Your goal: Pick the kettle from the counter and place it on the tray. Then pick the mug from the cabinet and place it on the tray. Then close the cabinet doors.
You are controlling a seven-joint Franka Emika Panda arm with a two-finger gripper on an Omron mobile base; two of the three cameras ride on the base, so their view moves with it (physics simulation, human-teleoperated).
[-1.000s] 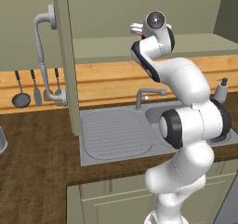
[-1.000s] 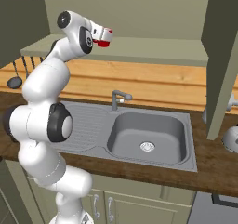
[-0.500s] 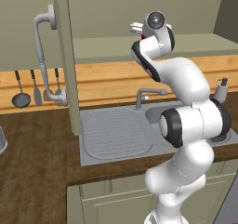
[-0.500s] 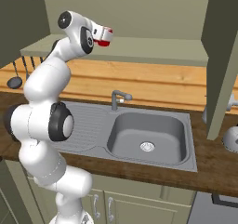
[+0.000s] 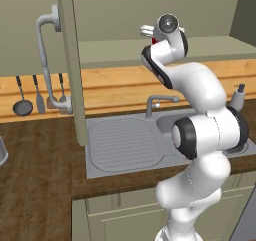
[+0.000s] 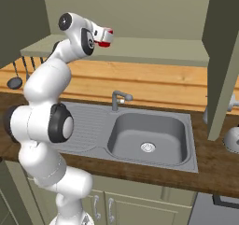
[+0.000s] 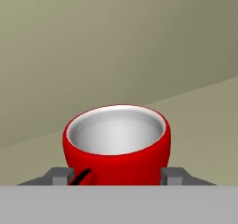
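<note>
The hand view alone shows the mug (image 7: 116,146) from above its rim: one bright red mug, white inside and with nothing in it, standing upright on the pale shelf (image 7: 204,125) of the cabinet, its handle a dark red sliver at its lower left. There the pincer (image 7: 116,175) has one grey fingertip (image 7: 59,175) on each side of the mug, very close to its wall; whether they press it I cannot tell. From the right base view the pincer (image 6: 103,36) is raised to shelf height with a red patch of the mug (image 6: 104,43) just under it, and the sink basin (image 6: 148,136) lies bare apart from its drain; a rounded silvery thing (image 6: 232,140), cut by the picture's edge, sits on the dark table (image 6: 219,170) at far right. The left base view adds what that side hides: three dark utensils (image 5: 22,105) hanging on the wooden wall strip, one open cabinet door (image 5: 70,60) with its bar handle (image 5: 47,65), one tap (image 5: 159,101), one grey soap bottle (image 5: 236,97), and the ribbed draining board (image 5: 122,144).
</note>
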